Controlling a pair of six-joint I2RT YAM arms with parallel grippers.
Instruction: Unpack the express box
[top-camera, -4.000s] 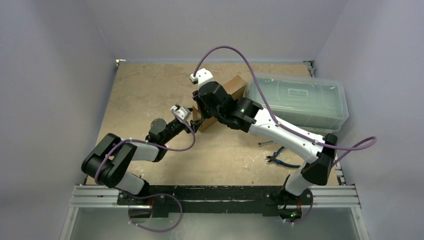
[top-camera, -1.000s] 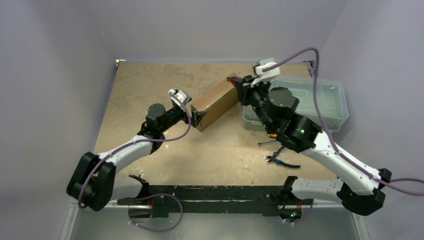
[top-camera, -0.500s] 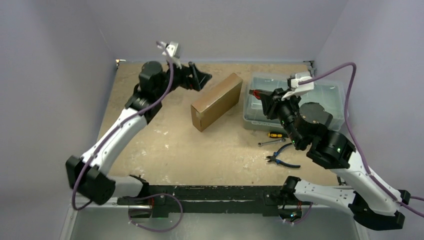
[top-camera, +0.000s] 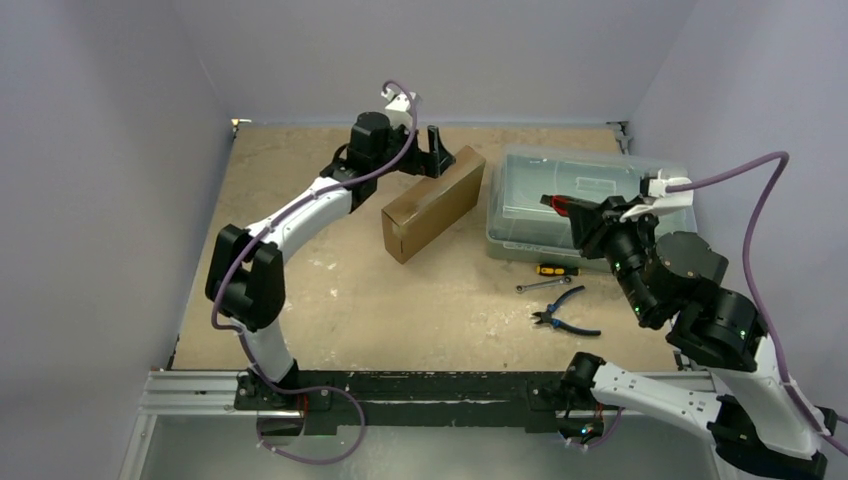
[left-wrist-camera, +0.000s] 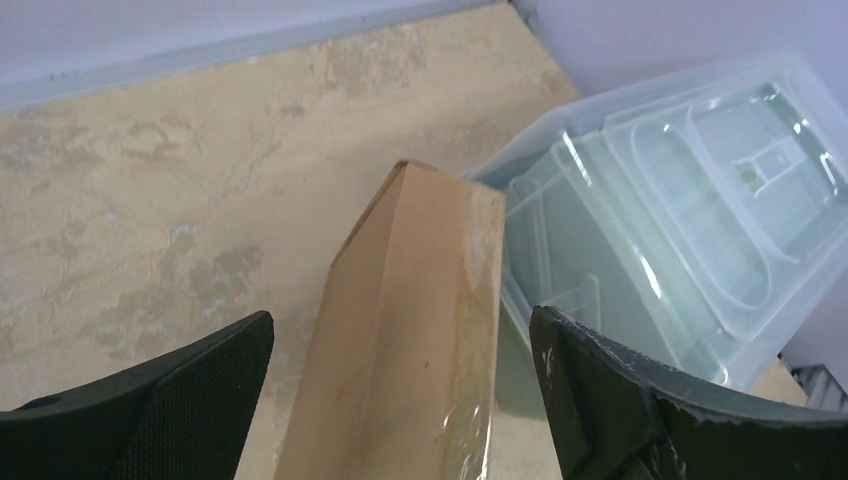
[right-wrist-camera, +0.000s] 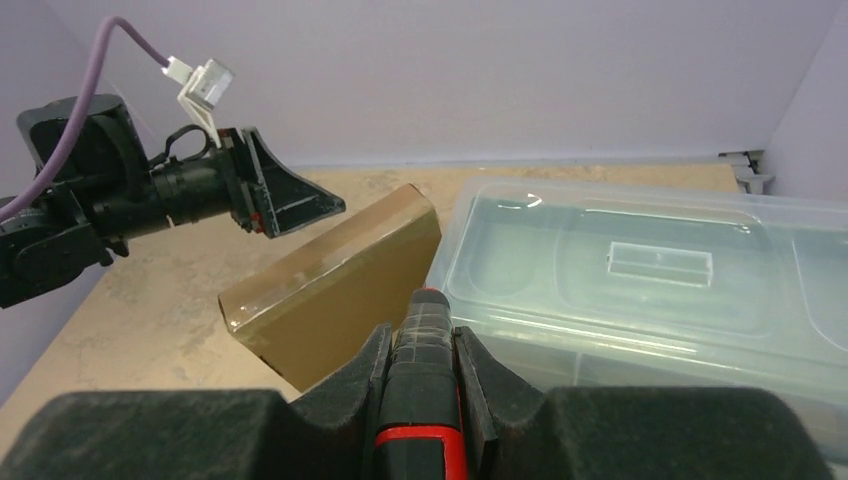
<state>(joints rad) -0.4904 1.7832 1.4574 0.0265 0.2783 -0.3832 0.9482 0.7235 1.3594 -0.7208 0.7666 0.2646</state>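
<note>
- Blue-handled pliers (top-camera: 565, 320) are being left lying on the table (top-camera: 326, 243) nearest the arm bases, on the right side. A small wrench (top-camera: 540, 286) and a short yellow-and-black tool (top-camera: 553, 269) are being shown just beyond them.
- A black tool with a red band (top-camera: 557, 206) is being pinched between the fingers of the right gripper (right-wrist-camera: 424, 345). The gripper is being held up over the near edge of the clear lidded bin (top-camera: 530, 205). What kind of tool it is cannot be told.
- The express box (top-camera: 432, 203) is being kept closed on the table, around its middle and set on a slant. Its far end is being shown just beside the bin's left corner; whether the two are touching cannot be told.
- The left gripper (left-wrist-camera: 400, 325) is being held spread wide over the box's far end. One finger is being shown on each side of the taped edge, with a gap showing on both sides.
</note>
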